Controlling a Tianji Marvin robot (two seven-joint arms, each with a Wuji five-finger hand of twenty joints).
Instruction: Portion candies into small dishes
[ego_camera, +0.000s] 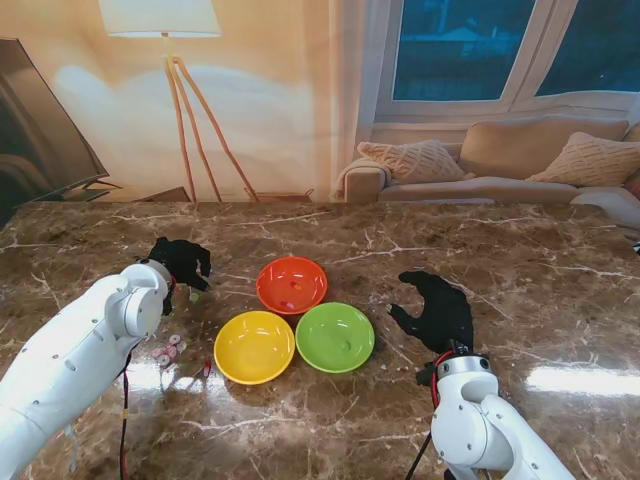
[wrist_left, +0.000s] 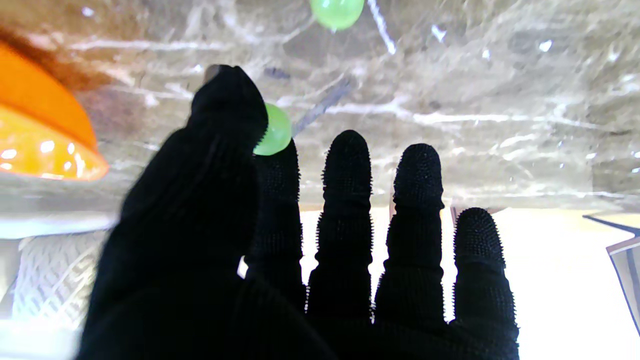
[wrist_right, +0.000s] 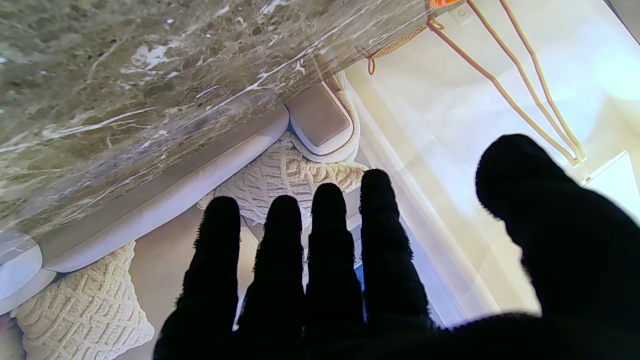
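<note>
Candy (wrist_left: 272, 132), green, is pinched between thumb and forefinger of the left hand (ego_camera: 180, 262). Carry it level to the green dish (ego_camera: 335, 337), lying beyond the thumb side, and release low over the bowl. Right hand (ego_camera: 437, 310) hovers spread, holding nothing.

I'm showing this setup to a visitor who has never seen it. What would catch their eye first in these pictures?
Three bright bowls clustered mid-table: the orange bowl farthest from me, the yellow bowl and green bowl nearer. Next, the black-gloved left robot hand, pinching a green candy between thumb and forefinger, left of the bowls. The right robot hand hovers open on the bowls' right; pink candies lie left of the yellow bowl.
</note>
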